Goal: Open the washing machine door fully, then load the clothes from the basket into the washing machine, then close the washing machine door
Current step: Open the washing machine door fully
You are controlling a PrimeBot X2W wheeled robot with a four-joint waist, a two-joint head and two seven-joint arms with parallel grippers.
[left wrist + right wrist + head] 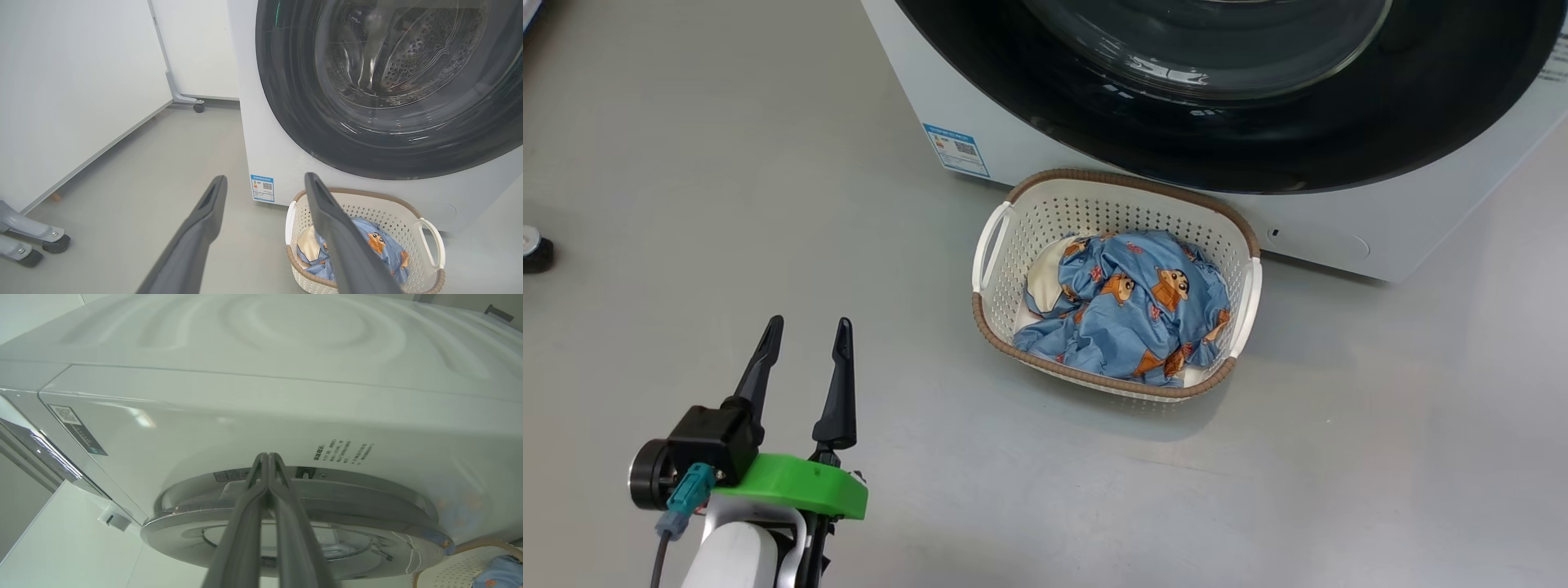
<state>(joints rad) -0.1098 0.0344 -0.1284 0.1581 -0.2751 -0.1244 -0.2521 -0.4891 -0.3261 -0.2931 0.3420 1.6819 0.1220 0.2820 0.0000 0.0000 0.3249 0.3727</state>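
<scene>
The washing machine (947, 98) stands at the top of the head view, and its door (1339, 139), a black rim around a glass bowl, looks closed against the white front. On the floor before it sits the basket (1111, 212) holding the clothes (1127, 310), blue with orange figures and a cream piece. My left gripper (806, 331) hangs open and empty over the floor, left of the basket. Its wrist view faces the door (294, 122), the basket (380, 212) and the clothes (380, 245). My right gripper (267, 458) is shut on nothing, its tips at the door's silver edge (367, 510).
A small black caster wheel stands on the grey floor at far left. White panels (81, 102) on casters (199, 107) stand left of the machine, with grey wheeled feet (32, 241) nearer. A blue label sticker (957, 149) marks the machine's lower left corner.
</scene>
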